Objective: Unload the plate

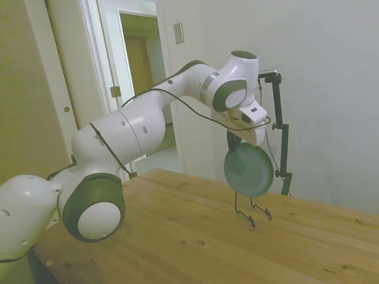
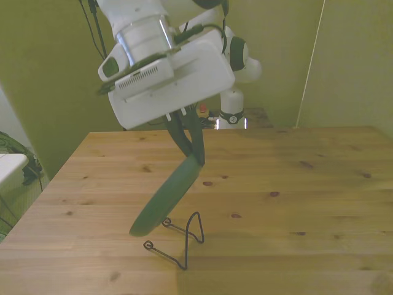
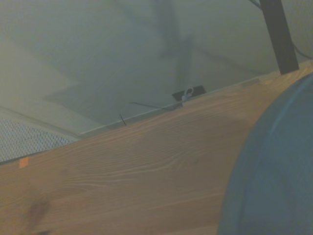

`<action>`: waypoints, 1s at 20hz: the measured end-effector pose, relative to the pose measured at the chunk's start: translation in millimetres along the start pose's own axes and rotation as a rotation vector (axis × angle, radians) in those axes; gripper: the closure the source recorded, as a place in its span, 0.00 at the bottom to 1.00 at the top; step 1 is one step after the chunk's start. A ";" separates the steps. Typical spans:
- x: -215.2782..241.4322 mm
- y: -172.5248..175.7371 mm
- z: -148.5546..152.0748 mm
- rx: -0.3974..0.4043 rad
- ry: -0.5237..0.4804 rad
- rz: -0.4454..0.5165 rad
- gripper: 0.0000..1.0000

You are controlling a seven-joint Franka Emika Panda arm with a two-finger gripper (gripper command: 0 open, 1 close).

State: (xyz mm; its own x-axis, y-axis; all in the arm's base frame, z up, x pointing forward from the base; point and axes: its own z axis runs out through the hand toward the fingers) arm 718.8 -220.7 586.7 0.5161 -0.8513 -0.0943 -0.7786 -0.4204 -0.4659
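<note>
Gripper [image 2: 191,153] pinching plate [image 2: 167,195] by rim (tilted, airborne), just above wire stand [image 2: 184,236].

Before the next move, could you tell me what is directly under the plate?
The plate hangs tilted from the tool, above the wire stand on the wooden table. Whether its lower edge touches the stand cannot be told.

Blk wire stand [image 2: 184,236] on wooden table [image 2: 295,209]
</note>
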 end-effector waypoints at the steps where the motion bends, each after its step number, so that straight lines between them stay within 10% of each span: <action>1: -5.4 -2.9 -10.0 0.002 0.004 -0.007 1.00; 10: -85.8 -43.8 -56.4 -0.041 -0.024 -0.113 1.00; 20: -168.2 -82.5 26.5 -0.234 -0.149 -0.203 1.00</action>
State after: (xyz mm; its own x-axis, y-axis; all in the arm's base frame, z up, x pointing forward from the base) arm 705.7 -34.4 617.7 0.7019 -0.6950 -0.1557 -0.7065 -0.6519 -0.2755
